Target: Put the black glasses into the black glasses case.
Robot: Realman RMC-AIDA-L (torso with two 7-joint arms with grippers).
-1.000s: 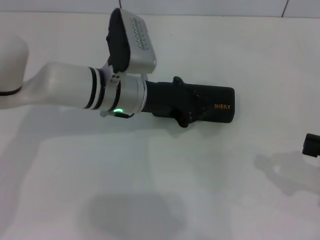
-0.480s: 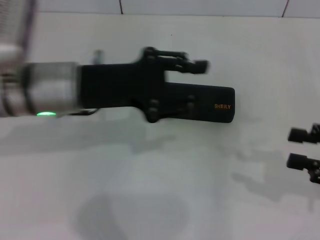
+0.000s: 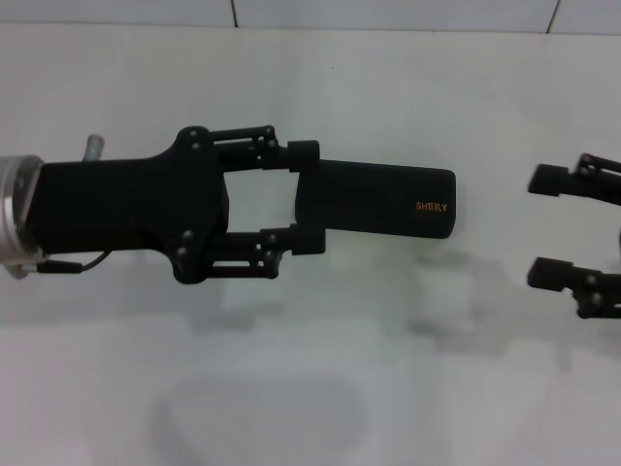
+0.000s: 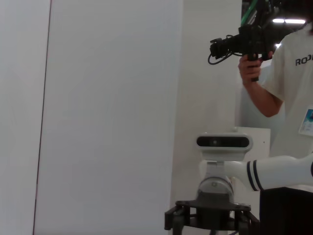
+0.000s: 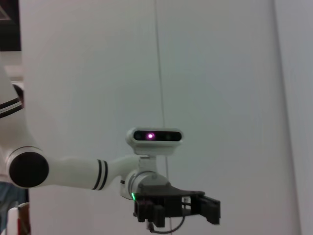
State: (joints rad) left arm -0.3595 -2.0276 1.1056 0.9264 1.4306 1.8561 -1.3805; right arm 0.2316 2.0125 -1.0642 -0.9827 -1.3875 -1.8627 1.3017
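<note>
The black glasses case [image 3: 388, 199] lies shut on the white table, its orange lettering toward the right end. My left gripper [image 3: 307, 196] reaches in from the left with its fingers spread wide; in the head view they frame the case's left end, and how high they hang above it I cannot tell. My right gripper [image 3: 541, 226] enters at the right edge, open, pointing left, well apart from the case. The right wrist view shows the left gripper [image 5: 212, 209] from afar. The black glasses are out of view.
A white table [image 3: 310, 369] lies around the case, with a tiled wall line at the back. In the left wrist view a person [image 4: 288, 73] holding a camera stands behind the right arm [image 4: 274, 171].
The left arm drew back to the left and turned its wrist, so its open fingers now show over the case's left end. The right gripper moved in from the right edge.
</note>
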